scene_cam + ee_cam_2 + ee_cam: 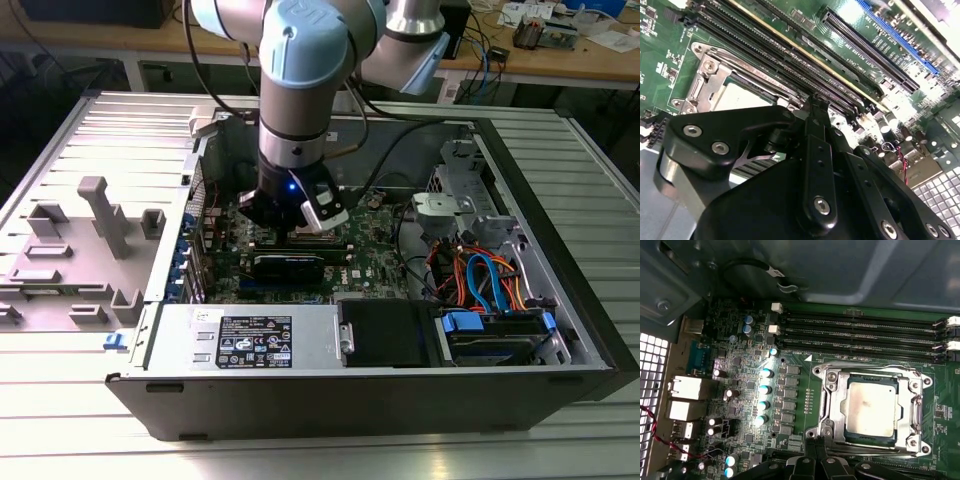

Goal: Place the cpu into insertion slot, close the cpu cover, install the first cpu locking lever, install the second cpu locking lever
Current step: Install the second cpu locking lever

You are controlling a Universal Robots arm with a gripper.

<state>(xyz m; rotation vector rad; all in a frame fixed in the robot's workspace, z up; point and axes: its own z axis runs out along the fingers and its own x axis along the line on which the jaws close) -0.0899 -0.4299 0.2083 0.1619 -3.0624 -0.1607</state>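
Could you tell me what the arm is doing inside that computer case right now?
The gripper is down over the motherboard, at the edge of the insertion slot. The cpu already sits in the socket with the cpu cover lying over it, framing the chip.

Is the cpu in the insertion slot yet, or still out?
In. In the first wrist view the cpu lies flat inside the insertion slot, with the cpu cover framing its silver top.
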